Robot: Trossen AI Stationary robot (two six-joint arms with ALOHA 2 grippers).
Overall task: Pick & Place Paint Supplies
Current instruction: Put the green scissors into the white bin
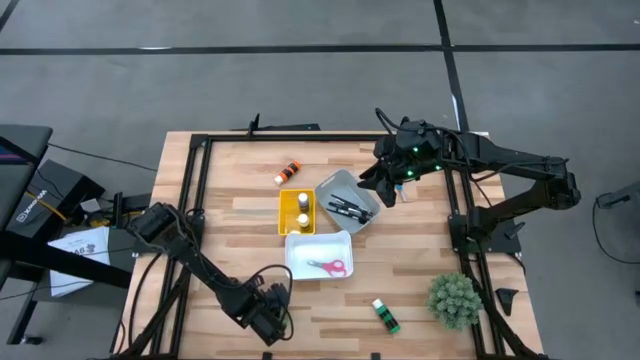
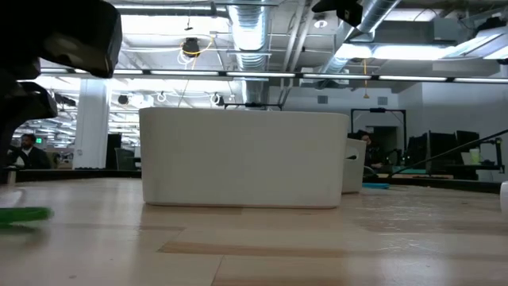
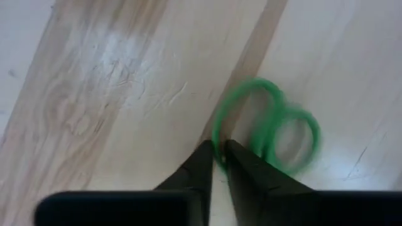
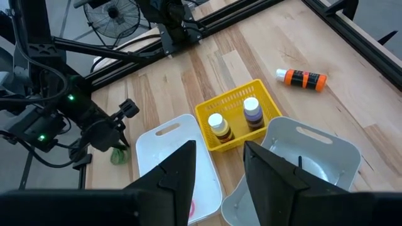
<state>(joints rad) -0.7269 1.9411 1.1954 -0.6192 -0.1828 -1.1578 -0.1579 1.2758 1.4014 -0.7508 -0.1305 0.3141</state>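
My left gripper (image 3: 220, 157) is low over the table's near edge (image 1: 268, 318), shut on green-handled scissors (image 3: 267, 135); these show as a green smear in the low view (image 2: 20, 213). My right gripper (image 4: 217, 166) hangs open and holding nothing above the grey bin (image 1: 348, 200), which holds dark markers (image 1: 350, 209). A yellow basket (image 1: 282, 212) holds two bottles (image 4: 235, 119). Pink scissors (image 1: 328, 266) lie in the white bin (image 1: 300, 245). An orange bottle (image 1: 289, 172) and a green bottle (image 1: 386, 316) lie on the wood. My left gripper pinches the rim of one green handle loop (image 3: 217, 139) between its two fingers, coming from above and pointing down. The two loops stick out beyond the fingertips. Blades are hidden. Whether the scissors are clear of the wood I cannot tell.
A fuzzy green ball plant (image 1: 455, 298) stands near the table's near right corner. Black frame rails (image 1: 195, 190) run along the left, right and far sides. The white bin (image 2: 246, 159) fills the middle of the low view. People show far off in the room.
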